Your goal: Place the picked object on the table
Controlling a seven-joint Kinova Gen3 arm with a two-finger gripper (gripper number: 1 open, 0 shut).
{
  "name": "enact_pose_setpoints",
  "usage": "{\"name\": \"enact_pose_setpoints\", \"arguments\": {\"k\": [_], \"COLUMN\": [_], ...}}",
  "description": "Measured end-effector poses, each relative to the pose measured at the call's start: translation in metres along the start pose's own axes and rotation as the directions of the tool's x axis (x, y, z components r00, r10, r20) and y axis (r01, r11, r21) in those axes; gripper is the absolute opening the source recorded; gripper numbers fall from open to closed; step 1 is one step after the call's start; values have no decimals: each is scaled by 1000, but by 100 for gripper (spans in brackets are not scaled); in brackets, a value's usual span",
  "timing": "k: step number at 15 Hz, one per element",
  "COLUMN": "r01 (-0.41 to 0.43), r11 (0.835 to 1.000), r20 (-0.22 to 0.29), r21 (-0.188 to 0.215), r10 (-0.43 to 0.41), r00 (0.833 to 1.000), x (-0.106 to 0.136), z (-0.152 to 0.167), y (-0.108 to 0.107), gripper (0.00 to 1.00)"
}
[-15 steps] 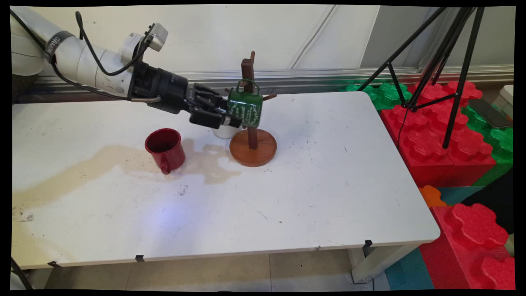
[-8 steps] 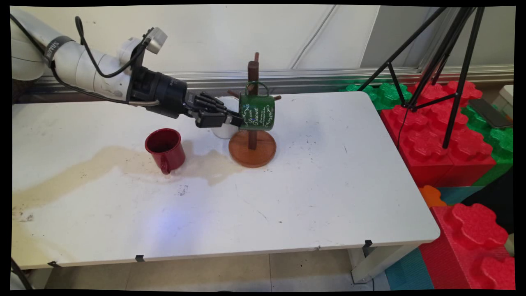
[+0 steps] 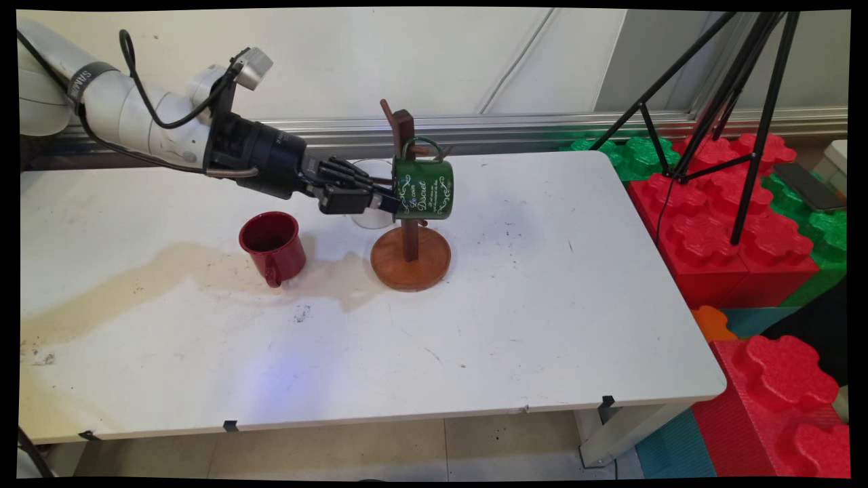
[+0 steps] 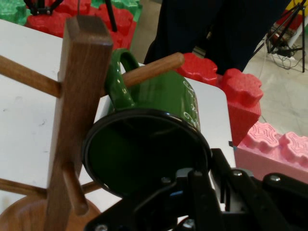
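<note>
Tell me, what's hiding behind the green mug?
Behind the green mug is the wooden mug tree; one peg goes through the mug's handle. A white cup peeks out behind the gripper, mostly covered. The gripper grips the mug's rim.

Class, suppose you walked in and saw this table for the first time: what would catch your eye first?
The green mug, hung by its handle on a peg of the wooden mug tree at mid-table, with the black end effector at its rim. Left of it stands a red mug, in the arm's brownish shadow.
</note>
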Motion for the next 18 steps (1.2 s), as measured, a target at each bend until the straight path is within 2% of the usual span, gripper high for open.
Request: {"name": "enact_pose_setpoints", "arguments": {"k": [12, 18], "r01": [14, 9], "r11": [997, 993], "r20": [6, 28], "r21": [-81, -121], "r10": [-13, -5], "r00": [1000, 1000], "x": [2, 2], "z": [-14, -20], "y": [28, 47], "gripper": [0, 0]}}
